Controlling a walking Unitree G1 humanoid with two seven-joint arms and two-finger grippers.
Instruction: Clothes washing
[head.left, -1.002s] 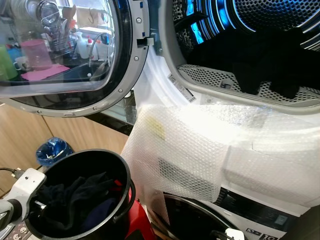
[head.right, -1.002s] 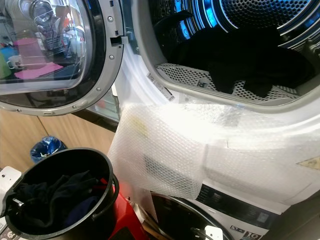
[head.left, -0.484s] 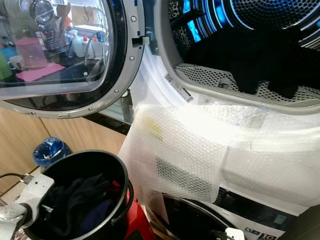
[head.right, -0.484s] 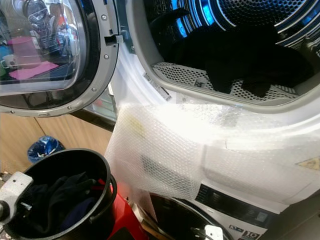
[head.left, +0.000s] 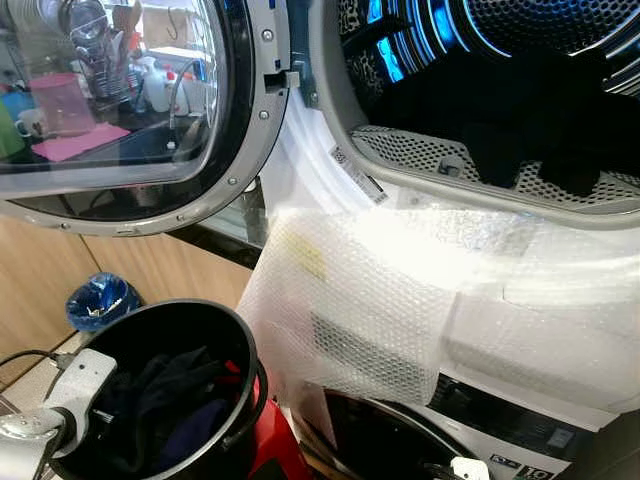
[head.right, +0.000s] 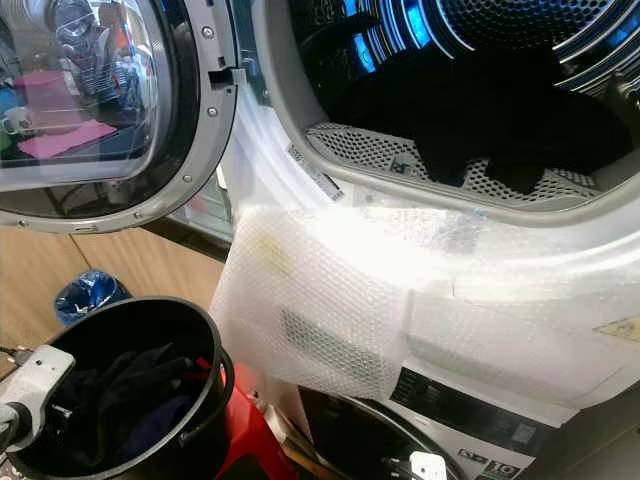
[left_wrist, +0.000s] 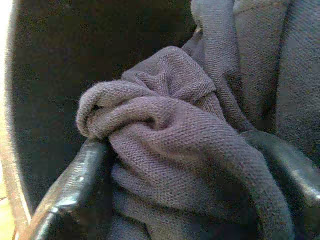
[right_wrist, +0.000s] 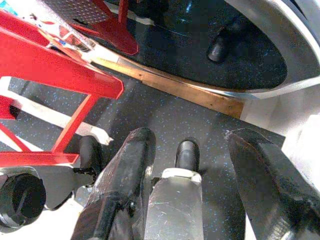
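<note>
**Left gripper reaches around dark cloth inside the bucket**

The left gripper (left_wrist: 190, 185) is down inside the black bucket (head.left: 215, 330), its two black fingers (left_wrist: 70, 190) open on either side of a bunched fold of dark knitted cloth (left_wrist: 170, 125). From the head views its white wrist sits at the bucket's near left rim. More dark clothes (head.left: 175, 395) lie heaped in the bucket, which stands on a red frame (head.right: 245, 440).

The right gripper (right_wrist: 187, 170) hangs low over the speckled floor (right_wrist: 165, 117) with fingers spread and nothing between them.

Above the bucket the round door (head.left: 150, 110) stands swung open to the left. Dark garments (head.right: 500, 110) already lie in the blue-lit drum (head.left: 520, 30). Bubble wrap (head.left: 400, 300) covers the machine's front below the opening.
</note>
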